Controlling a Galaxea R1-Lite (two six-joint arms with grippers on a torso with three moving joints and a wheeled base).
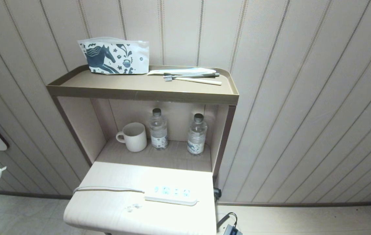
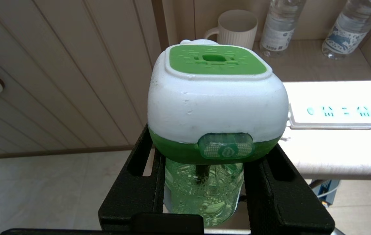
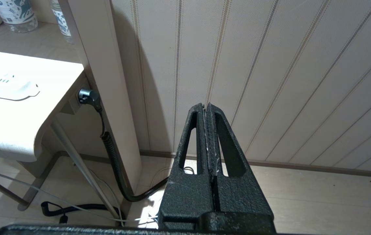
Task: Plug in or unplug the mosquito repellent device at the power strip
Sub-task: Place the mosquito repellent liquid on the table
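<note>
While clamped by its clear green bottle, hangs at far left off the table edge: mosquito repellent device (image 2: 216, 107) upright in the left gripper (image 2: 205, 195), long axis vertical, white-and-green head on top, plug prongs aimed rightward toward the table (image 1: 113, 209). Further right, lying flat and lengthwise on the tabletop, well apart: power strip (image 1: 171, 195), sockets up, cord (image 1: 107, 189) trailing left. Behind, in the alcove: mug (image 1: 134, 137), two water bottles (image 1: 158, 130). Farthest right, pressed shut and empty, beside the wall: right gripper (image 3: 206, 109).

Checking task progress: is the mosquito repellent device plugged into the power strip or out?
Out. The left gripper holds the mosquito repellent device off the table; the power strip lies apart.
</note>
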